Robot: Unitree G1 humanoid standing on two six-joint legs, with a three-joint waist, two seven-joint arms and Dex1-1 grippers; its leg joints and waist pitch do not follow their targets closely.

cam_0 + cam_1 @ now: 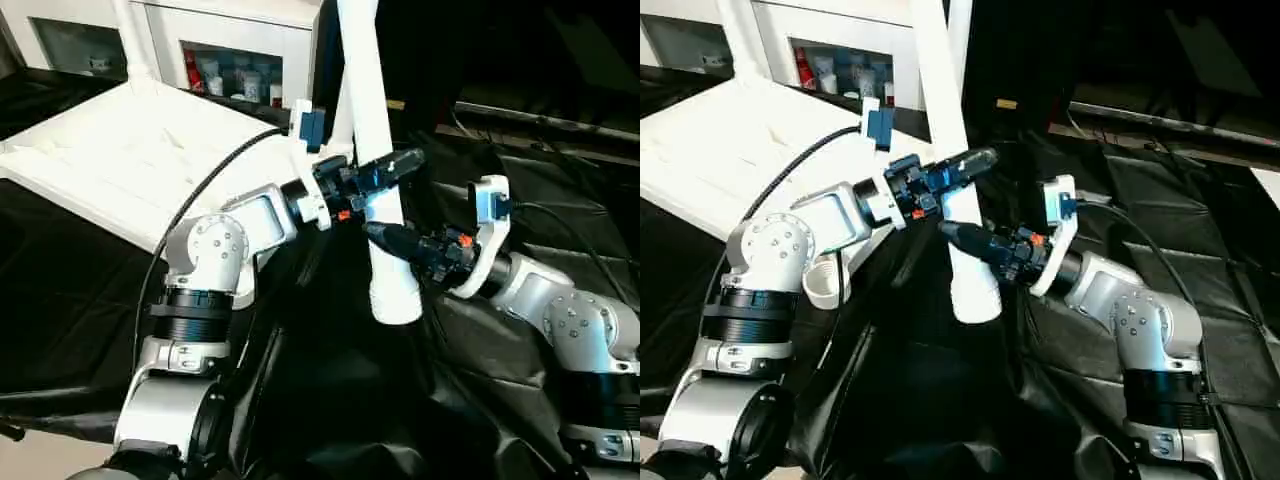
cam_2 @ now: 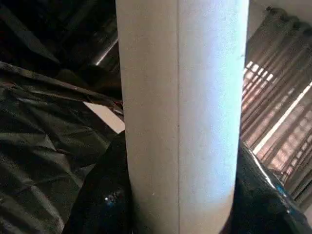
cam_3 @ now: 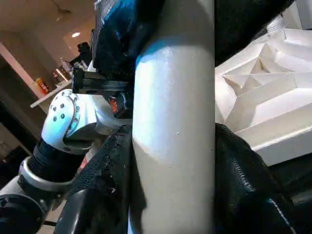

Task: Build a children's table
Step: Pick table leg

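While both arms crowd the middle of the scene, a good part of the leg [image 1: 375, 150] is lost to us: its upper end runs off the top of the head views, and the grippers cover a band of it halfway down. The left gripper [image 1: 385, 178] has its 2 black fingers clamped on the tube from the left, and the right gripper [image 1: 395, 240] grips it just below from the right, jaws closed on the white plastic too. In each wrist view a dark finger [image 2: 105, 204] sits tight against either side of the tube, so both holds look firm.

Long axis now: the leg stands close to upright, leaning slightly, with its collared end [image 1: 395, 300] pointing down and hanging above the black sheet [image 1: 330, 400], apparently clear of it.

Over on the left lies the tabletop [image 1: 130, 150], ribbed underside up, its near edge partly masked by the left forearm. 2 more legs rise from its far side, tops cut off. Behind that, a white cabinet [image 1: 230, 40] holds small items too blurred to name. A round socket [image 1: 823, 280] peeks out under the left arm.
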